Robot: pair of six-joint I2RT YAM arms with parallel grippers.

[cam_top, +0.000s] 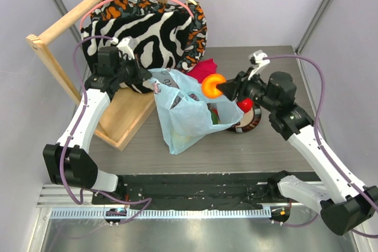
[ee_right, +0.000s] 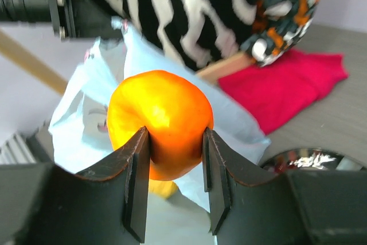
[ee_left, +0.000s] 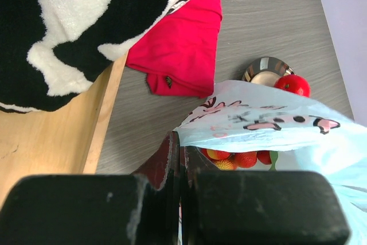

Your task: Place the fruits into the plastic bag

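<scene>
Orange (ee_right: 157, 121) clamped between both fingers of right claw (ee_right: 176, 137), lifted off the bench (cam_top: 260, 146), at the rim of plastic bag (cam_top: 183, 116) on the side nearest that claw. How high above the rim: cannot tell.

Left claw (ee_left: 179, 159) closed tight on the bag's upper edge, holding the mouth up and open toward the right claw.

Inside the bag, just ahead of the left claw's fingertips: bunch of little red-yellow balls (ee_left: 243, 158).

Beyond the bag from the left claw and beneath the right claw: red apple (ee_left: 292, 84) resting on dark round plate (ee_left: 261, 72).

Red cloth (ee_left: 183, 50) flat on the bench ahead of the left claw, partly tucked under zebra-striped fabric (cam_top: 147, 33), with wooden rack (cam_top: 121, 122) to the left claw's own left.
</scene>
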